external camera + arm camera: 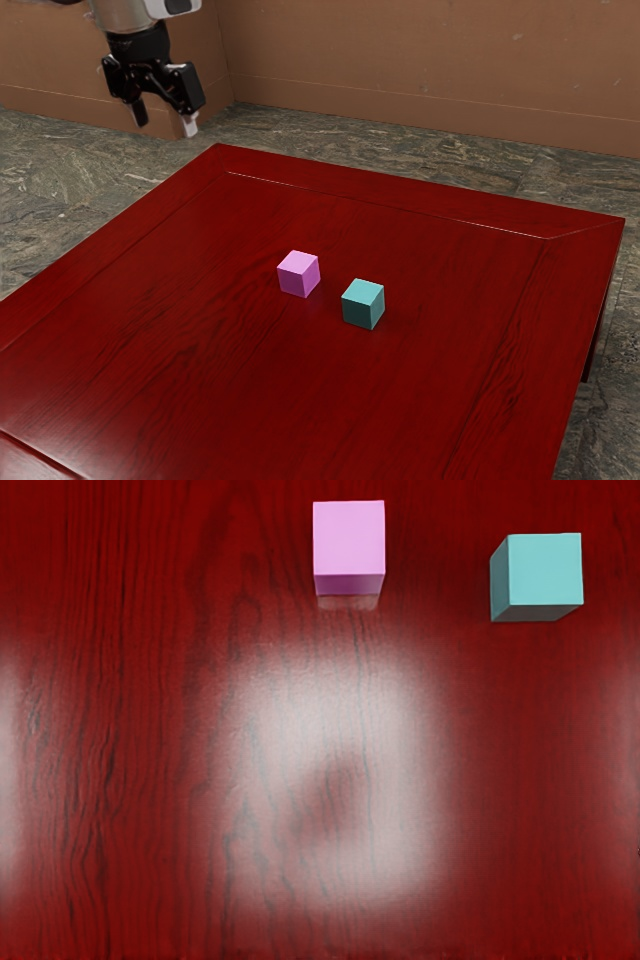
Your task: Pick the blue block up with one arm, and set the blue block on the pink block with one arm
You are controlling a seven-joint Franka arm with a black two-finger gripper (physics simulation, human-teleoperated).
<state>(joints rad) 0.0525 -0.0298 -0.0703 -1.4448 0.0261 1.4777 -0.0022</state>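
Observation:
A teal-blue block (pixel 363 303) rests on the dark red table (pixel 200 350), just to the exterior view's right of a pink block (pixel 299 273); a small gap separates them. My gripper (pixel 165 122) hangs high above the table's far left corner, well away from both blocks, open with nothing between its fingers. From the hand's camera, the pink block (pixel 349 544) and the blue block (pixel 537 575) lie side by side on the wood, far below.
The table has a raised rim (pixel 400 205) around its edges. Beyond it lie a stone-patterned floor (pixel 60 190) and a brown wall (pixel 420 60). Broad bare wood surrounds the two blocks.

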